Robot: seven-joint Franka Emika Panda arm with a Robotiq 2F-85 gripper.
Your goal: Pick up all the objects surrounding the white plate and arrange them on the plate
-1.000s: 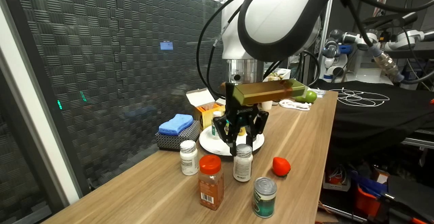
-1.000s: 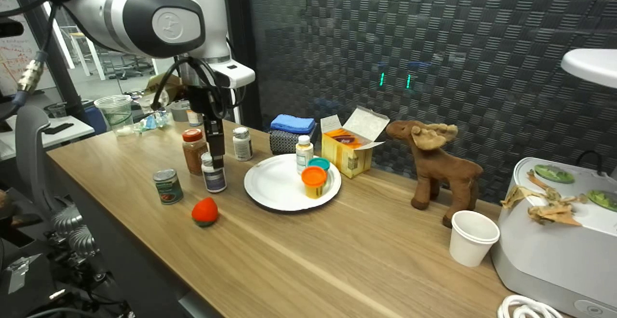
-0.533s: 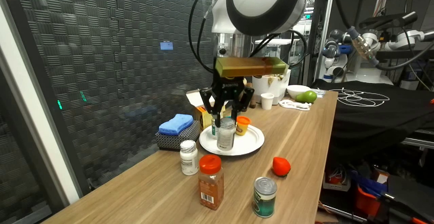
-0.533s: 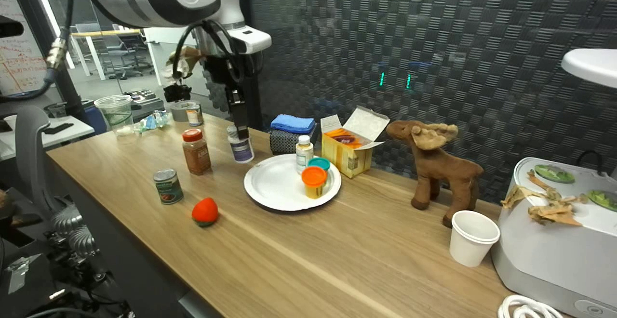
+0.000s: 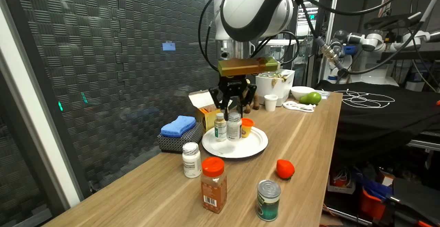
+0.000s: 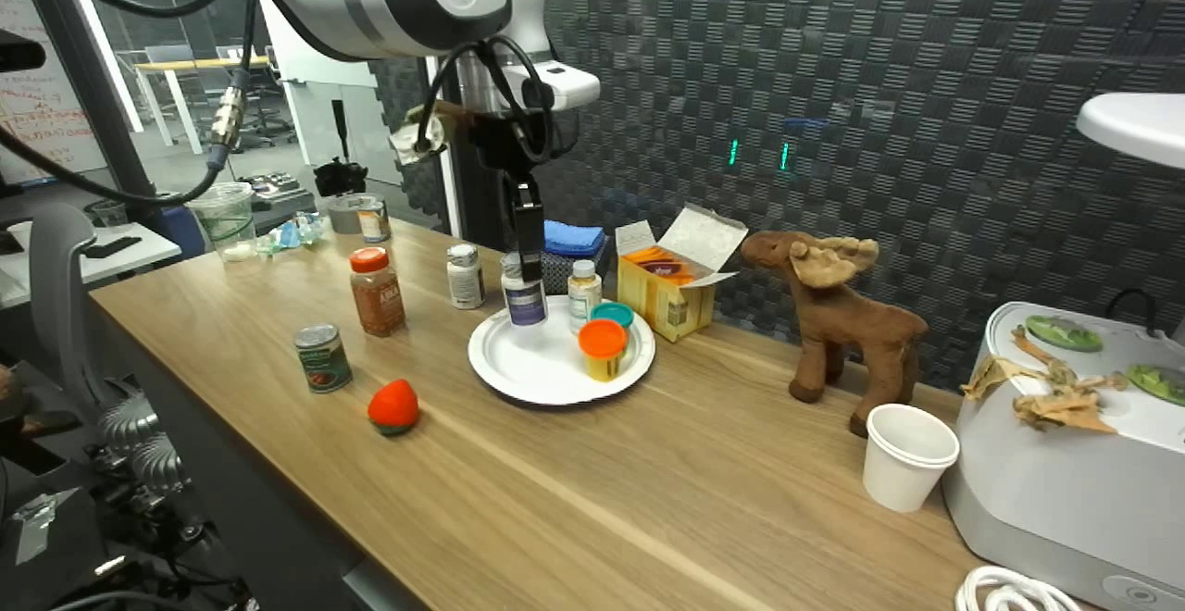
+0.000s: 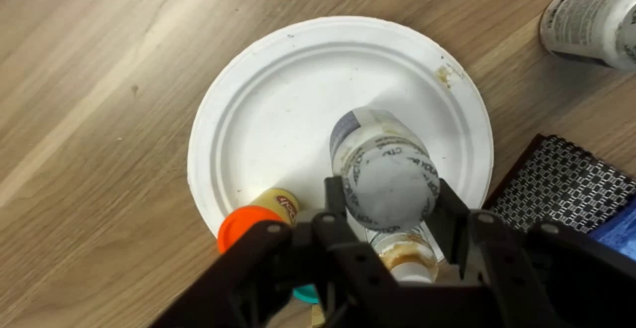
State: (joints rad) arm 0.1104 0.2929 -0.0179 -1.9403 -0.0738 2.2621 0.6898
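Observation:
My gripper [image 7: 390, 189] is shut on the cap of a white pill bottle [image 5: 234, 129], upright over the white plate [image 6: 546, 381]; whether its base touches the plate I cannot tell. On the plate stand a small white-capped bottle [image 6: 584, 294], an orange-lidded yellow tub [image 6: 603, 354] and, partly hidden behind it, a teal-lidded tub [image 6: 614, 314]. Off the plate, on the table, are another white pill bottle [image 5: 191, 161], a red-lidded spice jar [image 5: 213, 187], a green-labelled can [image 5: 268, 202] and an orange-red round piece [image 5: 285, 169].
Right behind the plate stands an opened yellow-and-white carton [image 6: 668, 301]. A blue block [image 5: 178, 126] lies on a patterned dark box [image 5: 182, 139] beside the plate. Farther along are a plush moose [image 6: 838, 315], white paper cups [image 6: 910, 458] and a grey-white appliance [image 6: 1065, 463].
The gripper has lifted the pill bottle off the table and carried it, first past the plate's edge, then over the plate next to the small bottle. The other objects stand where they were.

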